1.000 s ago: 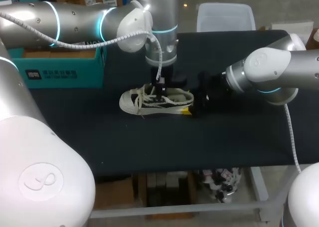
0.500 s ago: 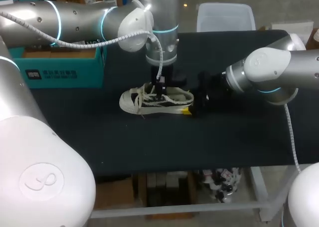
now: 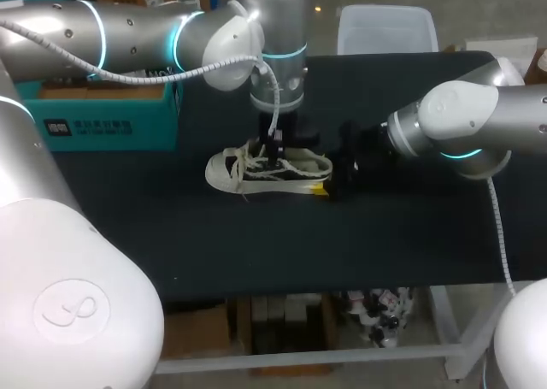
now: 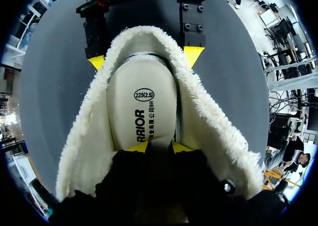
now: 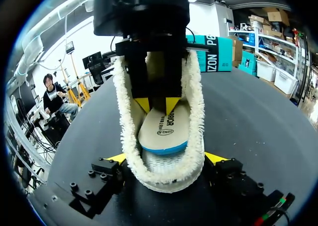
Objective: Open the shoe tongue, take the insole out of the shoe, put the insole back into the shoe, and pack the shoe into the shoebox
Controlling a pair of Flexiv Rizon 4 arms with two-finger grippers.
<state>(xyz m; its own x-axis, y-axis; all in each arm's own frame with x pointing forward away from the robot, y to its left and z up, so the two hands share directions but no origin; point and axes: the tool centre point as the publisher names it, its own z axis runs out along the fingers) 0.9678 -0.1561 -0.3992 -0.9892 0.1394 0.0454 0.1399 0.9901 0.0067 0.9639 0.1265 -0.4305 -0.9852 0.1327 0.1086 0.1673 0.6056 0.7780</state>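
A white low shoe point(image 3: 248, 173) with a fleece lining point(image 4: 198, 107) lies on the black table, toe to the left. My left gripper point(image 3: 273, 154) reaches down into its opening. Its yellow tips point(image 4: 159, 147) stand a little apart, open, resting on top of the white insole point(image 4: 141, 102). In the right wrist view the insole's point(image 5: 161, 131) heel end sits raised, showing a blue edge, under the left gripper point(image 5: 157, 106). My right gripper point(image 5: 165, 159) clamps the shoe's heel, one yellow tip on each side, as the left wrist view confirms point(image 4: 145, 59).
A teal shoebox point(image 3: 94, 115) stands at the table's back left, behind the shoe; its side shows in the right wrist view point(image 5: 216, 52). Black tabletop point(image 3: 282, 244) stretches in front of the shoe to the near edge.
My left arm has shifted very slightly sideways over the shoe. The shoe and my right arm have stayed where they were.
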